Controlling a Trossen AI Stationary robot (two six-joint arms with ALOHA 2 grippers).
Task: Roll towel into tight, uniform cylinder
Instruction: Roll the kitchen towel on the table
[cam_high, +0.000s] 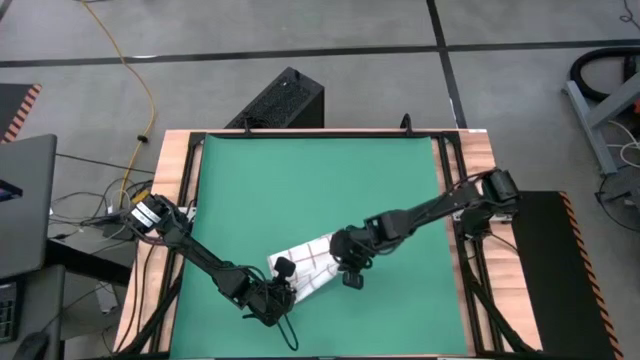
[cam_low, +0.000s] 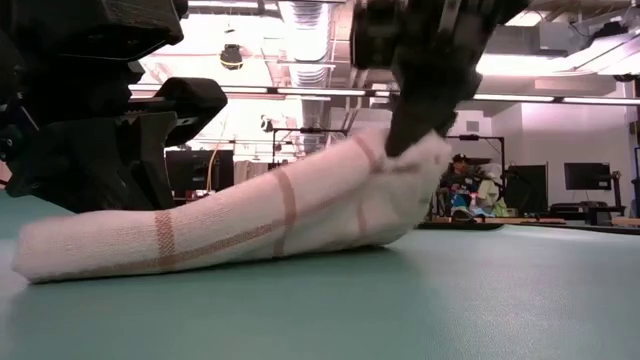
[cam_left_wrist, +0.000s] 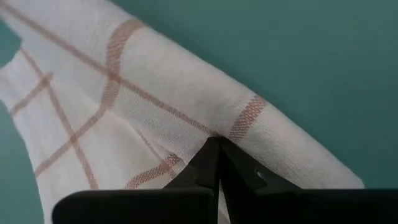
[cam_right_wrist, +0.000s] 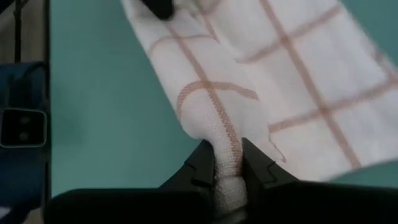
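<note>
The white towel with thin red checks (cam_high: 305, 268) lies on the green mat (cam_high: 320, 180) near its near edge. Its near side is rolled into a sausage (cam_low: 230, 225) and the rest is still flat (cam_right_wrist: 311, 81). My left gripper (cam_high: 283, 292) is shut at the roll's left end (cam_left_wrist: 211, 134). My right gripper (cam_high: 350, 265) is shut on the roll's right end (cam_right_wrist: 227, 162). In the low view the roll's left end (cam_low: 50, 258) rests on the mat and its right end (cam_low: 410, 170) is raised. My left gripper has its two fingers (cam_left_wrist: 205, 168) closed together on the towel's rolled edge (cam_left_wrist: 214, 134) near its left end, coming from the near side and slanting down. A thin strip of cloth shows between them. That end stays low on the mat. My right gripper pinches the bunched right end of the roll (cam_right_wrist: 225, 155) between its two fingers (cam_right_wrist: 258, 167), several layers thick. The fingers come from above, pointing down (cam_low: 420, 120). That end is lifted off the mat, and the roll slopes down to the left.
The mat's far half is bare green. Wooden table edges (cam_high: 175, 200) frame the mat. A black box (cam_high: 285, 100) stands beyond the far edge. People and screens (cam_low: 470, 185) show in the room behind.
</note>
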